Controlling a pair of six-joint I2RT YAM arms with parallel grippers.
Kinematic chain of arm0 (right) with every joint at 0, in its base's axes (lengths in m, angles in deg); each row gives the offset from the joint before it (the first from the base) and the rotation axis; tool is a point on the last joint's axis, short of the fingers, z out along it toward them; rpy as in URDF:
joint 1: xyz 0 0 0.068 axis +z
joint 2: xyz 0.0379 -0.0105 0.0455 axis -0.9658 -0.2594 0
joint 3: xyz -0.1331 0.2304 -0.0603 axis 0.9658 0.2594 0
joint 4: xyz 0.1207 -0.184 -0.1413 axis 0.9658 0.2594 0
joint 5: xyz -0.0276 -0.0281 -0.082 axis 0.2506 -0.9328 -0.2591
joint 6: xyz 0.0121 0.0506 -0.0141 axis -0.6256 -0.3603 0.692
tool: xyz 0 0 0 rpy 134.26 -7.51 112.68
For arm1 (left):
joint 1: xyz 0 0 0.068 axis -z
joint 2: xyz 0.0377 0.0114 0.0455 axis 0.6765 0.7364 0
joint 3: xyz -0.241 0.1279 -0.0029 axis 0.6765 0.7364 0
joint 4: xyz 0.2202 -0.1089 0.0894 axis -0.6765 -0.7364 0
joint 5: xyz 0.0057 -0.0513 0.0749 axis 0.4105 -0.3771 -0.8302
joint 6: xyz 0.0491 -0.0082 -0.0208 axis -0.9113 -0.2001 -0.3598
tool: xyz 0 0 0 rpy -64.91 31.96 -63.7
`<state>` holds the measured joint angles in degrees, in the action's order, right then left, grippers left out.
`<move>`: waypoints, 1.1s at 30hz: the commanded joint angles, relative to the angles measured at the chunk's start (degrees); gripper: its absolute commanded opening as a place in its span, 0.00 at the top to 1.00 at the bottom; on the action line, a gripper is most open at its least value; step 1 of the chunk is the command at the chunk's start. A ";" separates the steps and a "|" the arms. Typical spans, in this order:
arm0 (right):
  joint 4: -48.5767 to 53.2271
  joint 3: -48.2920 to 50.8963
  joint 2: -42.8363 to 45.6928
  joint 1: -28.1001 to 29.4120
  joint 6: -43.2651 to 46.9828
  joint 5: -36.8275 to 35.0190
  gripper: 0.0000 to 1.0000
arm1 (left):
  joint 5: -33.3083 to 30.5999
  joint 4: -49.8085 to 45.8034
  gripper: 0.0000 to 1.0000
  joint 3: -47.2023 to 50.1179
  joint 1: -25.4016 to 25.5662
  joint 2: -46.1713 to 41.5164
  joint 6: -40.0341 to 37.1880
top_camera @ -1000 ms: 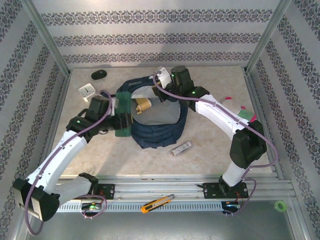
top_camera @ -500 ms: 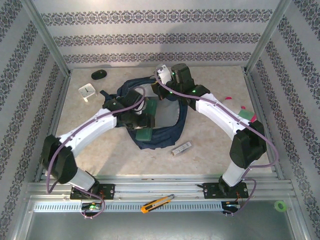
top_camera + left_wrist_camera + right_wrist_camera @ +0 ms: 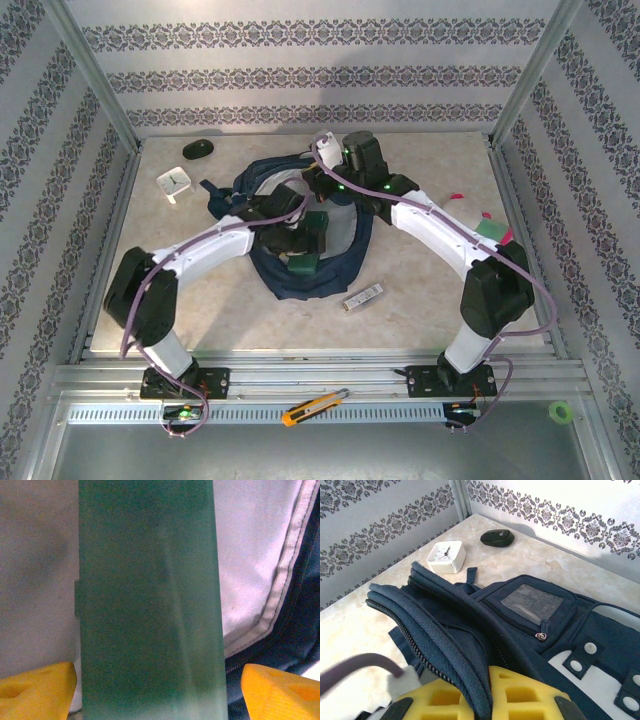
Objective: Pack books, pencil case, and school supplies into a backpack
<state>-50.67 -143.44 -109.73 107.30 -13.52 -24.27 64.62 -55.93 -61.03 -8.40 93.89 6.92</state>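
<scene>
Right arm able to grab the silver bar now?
Likely not yet: right gripper is shut on the backpack rim. The bar lies bare on the table, so path's free once it lets go.

No writing, label or number can be read anywhere.

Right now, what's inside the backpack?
A green pencil case sits in the backpack against its pale lining, between the open fingers of the left gripper. Anything under the pencil case is covered.
</scene>
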 commanded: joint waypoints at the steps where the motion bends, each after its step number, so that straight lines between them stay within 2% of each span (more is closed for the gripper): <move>1: -7.75 0.04 4.33 -0.52 -1.84 3.12 1.00 | -1.12 11.40 0.16 6.41 0.64 -7.83 -0.92; 6: -7.79 0.73 4.84 -0.76 -1.83 3.91 1.00 | -0.21 13.39 0.18 14.39 0.81 -14.83 -4.53; 10: -8.01 1.68 5.26 -0.87 -1.82 4.25 1.00 | -0.66 14.57 0.17 19.56 1.30 -20.72 -11.33; 14: -8.49 2.81 5.72 -1.12 -2.11 4.38 1.00 | -3.44 14.62 0.18 23.29 1.34 -26.59 -26.97; 17: -8.79 3.35 6.00 -1.31 -2.39 4.33 1.00 | -2.38 17.82 0.20 27.40 1.36 -30.36 -39.97; 20: -9.04 3.54 6.14 -1.39 -2.44 4.44 1.00 | -1.62 18.99 0.29 29.04 1.34 -30.60 -49.60; 24: -9.32 3.49 6.25 -1.40 -2.60 4.64 1.00 | 2.38 18.48 0.27 27.15 1.34 -26.70 -54.24; 31: -9.75 3.79 6.38 -1.40 -3.26 4.96 1.00 | 1.32 22.11 0.27 26.53 1.42 -23.00 -55.05; 33: -10.34 3.84 6.39 -1.40 -4.14 5.74 1.00 | 0.28 23.67 0.35 22.98 1.38 -17.22 -54.52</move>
<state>-53.57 -139.24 -107.31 106.21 -14.66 -22.18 65.58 -37.37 -33.38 -7.70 70.59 -45.43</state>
